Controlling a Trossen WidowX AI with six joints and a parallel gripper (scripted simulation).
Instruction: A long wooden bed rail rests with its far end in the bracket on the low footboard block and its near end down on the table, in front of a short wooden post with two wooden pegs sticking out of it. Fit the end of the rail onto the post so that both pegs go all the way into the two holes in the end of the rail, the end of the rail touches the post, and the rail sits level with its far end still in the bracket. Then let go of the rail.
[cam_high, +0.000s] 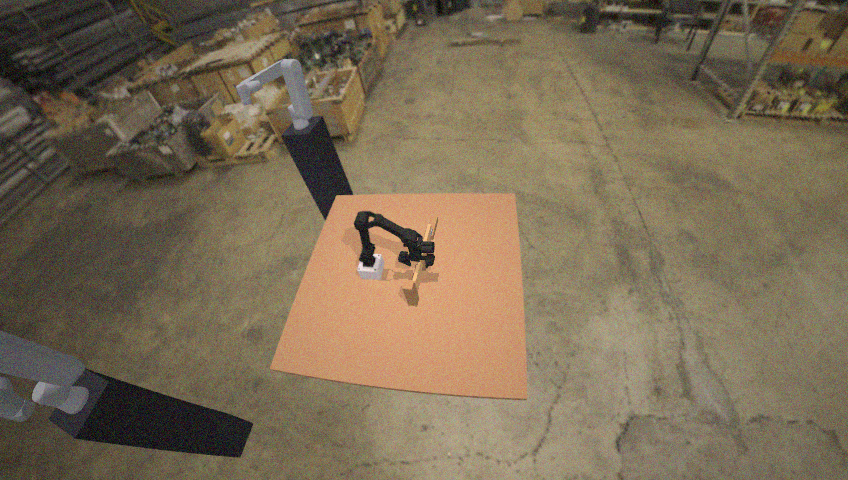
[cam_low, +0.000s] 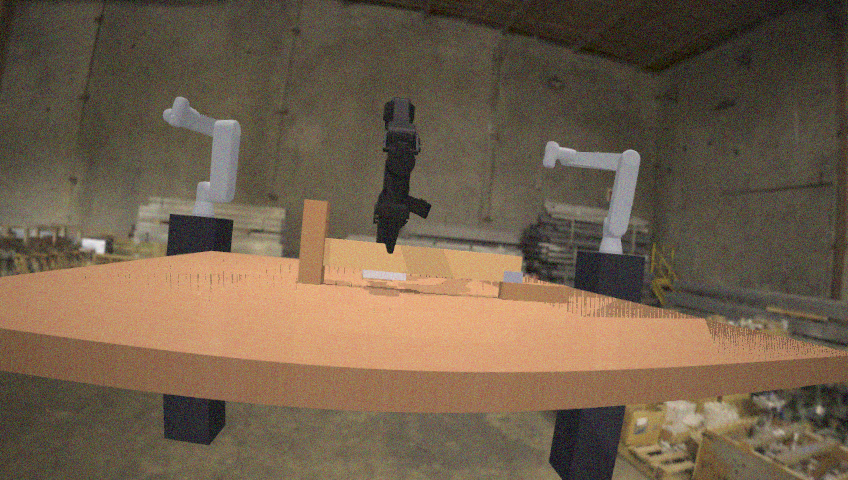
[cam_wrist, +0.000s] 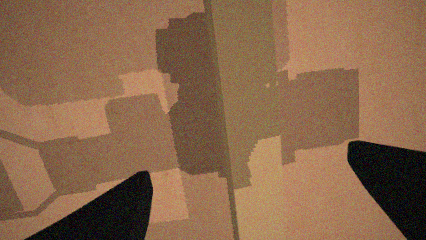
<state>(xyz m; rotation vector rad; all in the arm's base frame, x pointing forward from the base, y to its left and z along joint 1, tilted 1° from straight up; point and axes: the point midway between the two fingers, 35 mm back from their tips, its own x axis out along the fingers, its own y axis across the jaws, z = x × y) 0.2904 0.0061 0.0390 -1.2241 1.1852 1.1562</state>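
The long wooden rail (cam_high: 429, 229) (cam_low: 464, 264) (cam_wrist: 245, 75) lies raised above the orange table (cam_high: 416, 356) (cam_low: 357, 333). In the exterior view it looks level. Its near end meets the short wooden post (cam_high: 410, 295) (cam_low: 313, 237), and the pegs are hidden. Its far end sits at the low footboard block (cam_low: 532, 291). My gripper (cam_high: 420, 256) (cam_low: 389, 246) (cam_wrist: 250, 166) is open wide and empty. It hangs just over the middle of the rail, with one finger on each side and clear of it.
My arm's white base (cam_high: 370, 270) stands on the table beside the rail. Two white arms on dark pedestals (cam_low: 220, 154) (cam_low: 618, 178) stand off the table's edges. The warehouse floor lies all around.
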